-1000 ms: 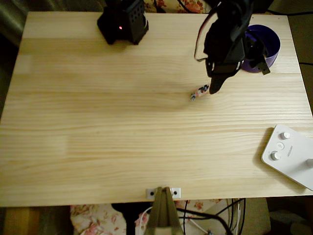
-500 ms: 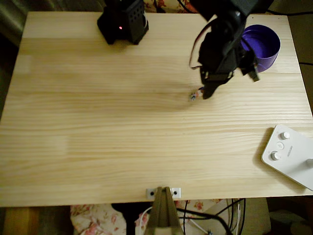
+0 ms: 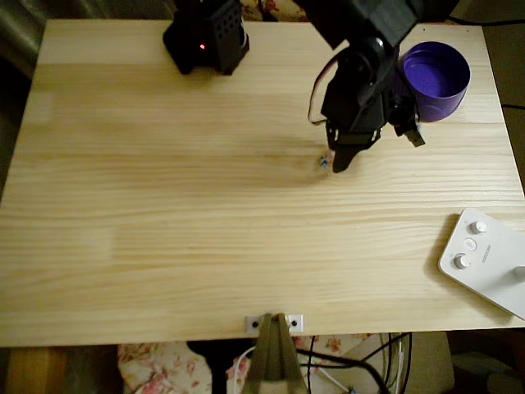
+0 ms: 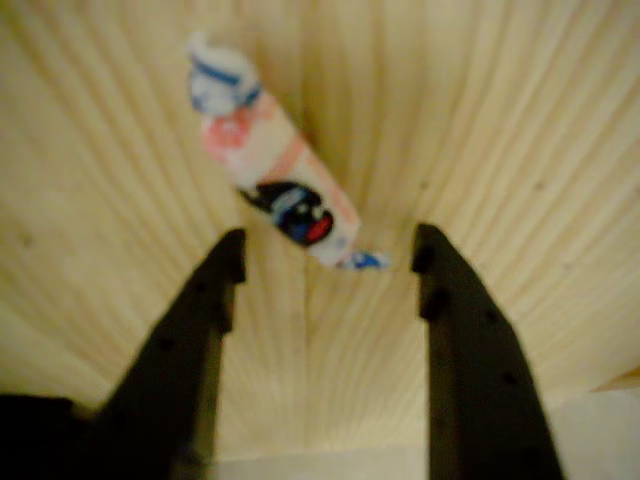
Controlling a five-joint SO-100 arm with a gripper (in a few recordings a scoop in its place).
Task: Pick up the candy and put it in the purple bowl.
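Matte black arm (image 3: 361,78) of blocky segments, looped cable along left side; black pincer (image 4: 325,255) with two flat tapering fingers (image 4: 195,330).

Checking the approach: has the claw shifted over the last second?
Yes. In the overhead view the claw has moved left, away from the purple bowl, and now is open just short of the candy.

A home: floral bedding (image 3: 156,373) under a pine table (image 3: 164,230).

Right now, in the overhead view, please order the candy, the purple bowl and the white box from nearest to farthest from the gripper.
1. Candy: just ahead of the gripper's open fingers.
2. Purple bowl: upper right.
3. White box: lower right edge.
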